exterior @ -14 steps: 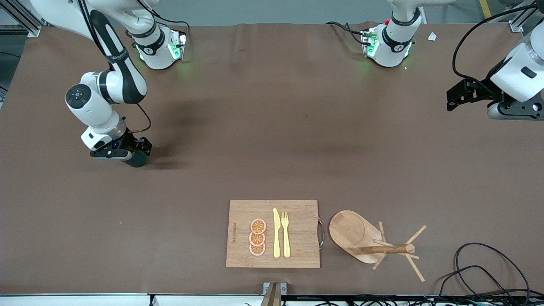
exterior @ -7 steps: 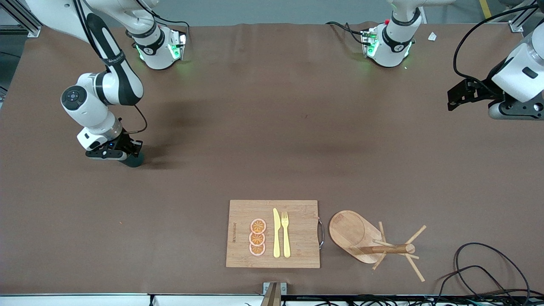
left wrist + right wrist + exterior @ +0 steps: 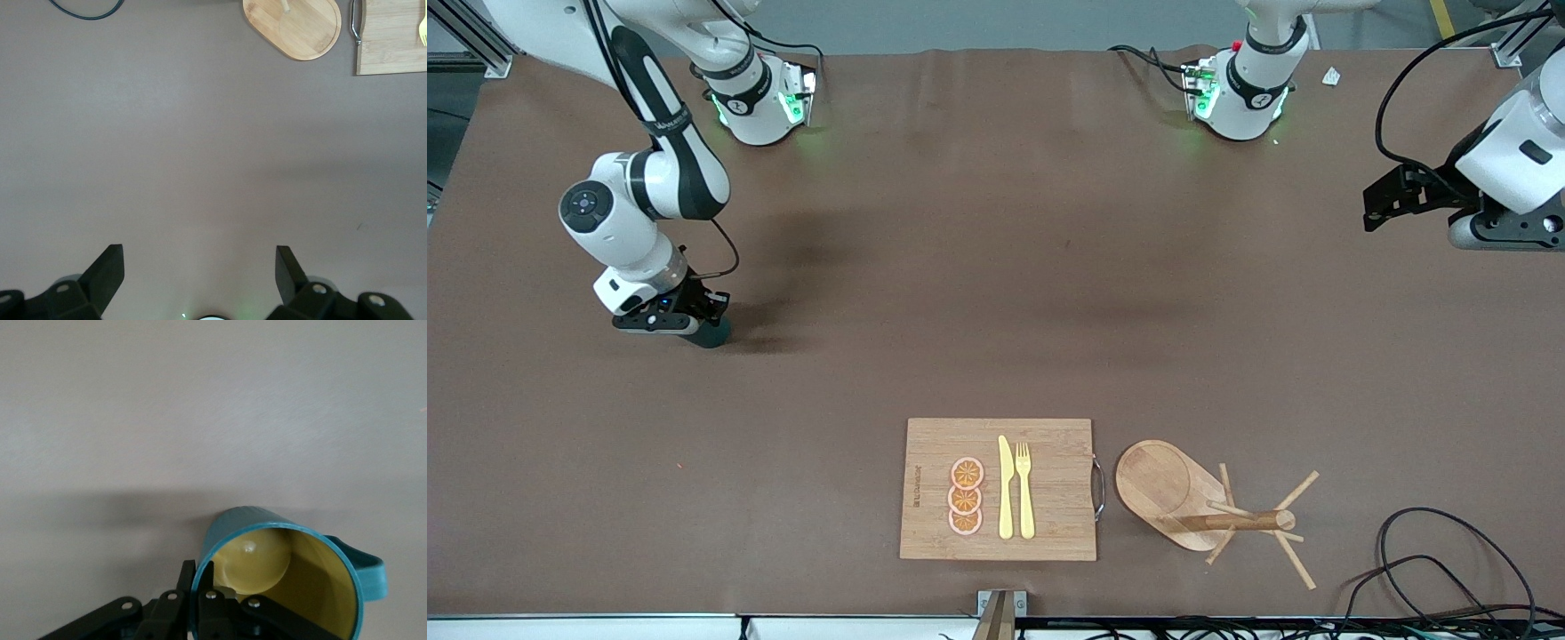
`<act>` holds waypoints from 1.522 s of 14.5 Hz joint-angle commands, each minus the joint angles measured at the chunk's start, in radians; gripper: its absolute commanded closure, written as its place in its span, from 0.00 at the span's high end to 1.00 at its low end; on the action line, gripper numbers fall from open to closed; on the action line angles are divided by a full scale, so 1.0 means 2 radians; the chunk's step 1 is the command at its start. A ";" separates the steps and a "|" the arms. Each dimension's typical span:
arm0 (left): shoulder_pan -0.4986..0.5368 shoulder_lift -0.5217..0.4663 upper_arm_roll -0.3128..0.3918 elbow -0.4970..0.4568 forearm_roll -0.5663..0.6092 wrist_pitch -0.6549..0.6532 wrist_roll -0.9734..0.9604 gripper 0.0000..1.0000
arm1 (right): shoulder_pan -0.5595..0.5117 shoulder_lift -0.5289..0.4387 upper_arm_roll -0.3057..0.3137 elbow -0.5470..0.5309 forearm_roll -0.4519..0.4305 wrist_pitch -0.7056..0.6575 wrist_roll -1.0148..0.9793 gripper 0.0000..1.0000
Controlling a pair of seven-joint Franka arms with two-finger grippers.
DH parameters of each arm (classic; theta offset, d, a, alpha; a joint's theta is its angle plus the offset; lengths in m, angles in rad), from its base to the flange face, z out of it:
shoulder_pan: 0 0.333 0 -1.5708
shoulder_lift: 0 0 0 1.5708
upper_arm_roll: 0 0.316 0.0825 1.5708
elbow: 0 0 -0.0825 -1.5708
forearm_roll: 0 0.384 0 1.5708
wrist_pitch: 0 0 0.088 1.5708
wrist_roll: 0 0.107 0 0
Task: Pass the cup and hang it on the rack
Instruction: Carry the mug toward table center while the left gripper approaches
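Note:
My right gripper [image 3: 694, 322] is shut on the rim of the cup [image 3: 710, 332], a dark teal mug, low over the table toward the right arm's end. In the right wrist view the cup [image 3: 280, 573] shows its yellowish inside and side handle, with one finger inside the rim and one outside at my right gripper [image 3: 200, 583]. The rack [image 3: 1209, 507], a light wooden mug tree with an oval base, stands near the front camera; its base shows in the left wrist view [image 3: 293, 23]. My left gripper [image 3: 1383, 206] waits open and empty, high at the left arm's end [image 3: 200, 273].
A bamboo cutting board [image 3: 1049, 444] with a yellow knife, fork and orange slices lies beside the rack, toward the right arm's end. Black cables [image 3: 1432, 560] lie by the table's near corner at the left arm's end.
My right gripper with the cup shifted slightly toward the right arm's end of the table, then came partway back. The left arm has barely moved.

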 commanded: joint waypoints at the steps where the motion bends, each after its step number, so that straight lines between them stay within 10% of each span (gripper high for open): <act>1: 0.001 -0.001 -0.001 0.006 -0.001 -0.007 0.005 1.00 | 0.051 -0.040 0.004 -0.010 0.000 -0.035 0.036 0.00; 6: -0.001 -0.001 -0.003 0.006 -0.004 -0.008 0.004 1.00 | 0.195 -0.053 0.004 0.107 0.000 -0.199 0.128 0.01; 12: -0.002 -0.002 -0.005 0.006 -0.004 -0.017 0.009 1.00 | 0.332 -0.005 0.003 0.197 0.068 -0.213 0.369 0.00; 22: -0.007 0.001 -0.006 0.008 -0.031 -0.011 -0.039 1.00 | 0.437 0.251 0.003 0.498 0.117 -0.226 0.920 0.00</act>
